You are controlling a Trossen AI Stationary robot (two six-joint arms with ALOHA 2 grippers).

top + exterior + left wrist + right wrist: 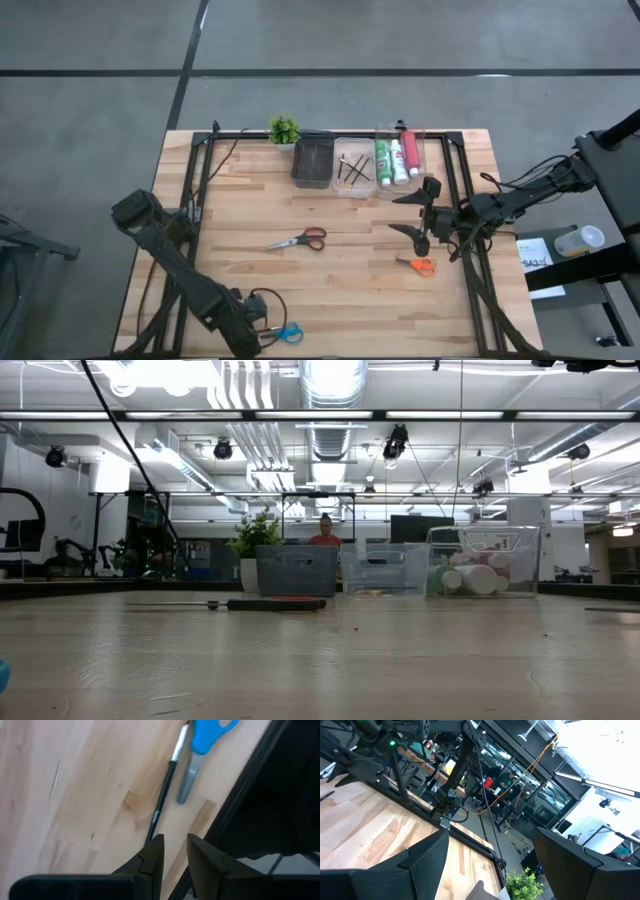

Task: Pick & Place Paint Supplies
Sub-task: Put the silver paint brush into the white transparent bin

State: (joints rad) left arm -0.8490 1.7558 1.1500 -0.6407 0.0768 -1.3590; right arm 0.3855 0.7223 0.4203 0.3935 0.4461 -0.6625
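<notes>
From above, tubes (397, 158) and brushes (354, 171) are binned, while red scissors (299, 240), orange scissors (420, 265) under the wide-open right gripper (423, 212) and blue scissors (286, 334) remain; the left wrist shows a loose brush (164, 800) at the narrow-jawed, empty left gripper (174, 851).

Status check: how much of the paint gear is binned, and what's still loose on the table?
Done: paint tubes sit in the clear bin, brushes in the middle bin.

In hand: nothing. The left gripper hovers partly open over a loose brush beside the blue scissors; the right gripper is open and empty.

Left: that brush, blue scissors, red scissors, orange scissors.
</notes>
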